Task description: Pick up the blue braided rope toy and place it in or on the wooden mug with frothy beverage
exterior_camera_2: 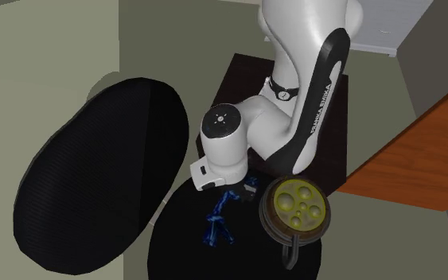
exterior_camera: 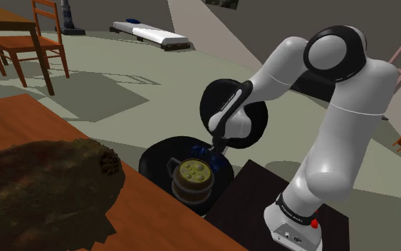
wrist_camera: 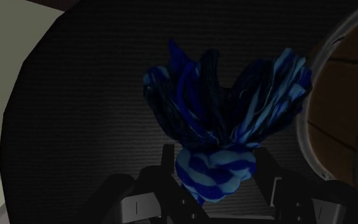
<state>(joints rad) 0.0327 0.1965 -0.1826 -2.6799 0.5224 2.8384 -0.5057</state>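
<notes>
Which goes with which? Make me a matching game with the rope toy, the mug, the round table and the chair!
Things:
1. braided rope toy
2. mug
3. round table
4. wooden chair

Clues:
A. black all over its top
B. stands on the floor, far from the arm
C. blue with pale stripes
D. yellowish froth on top

Pairs: 1-C, 2-D, 3-A, 4-B
</notes>
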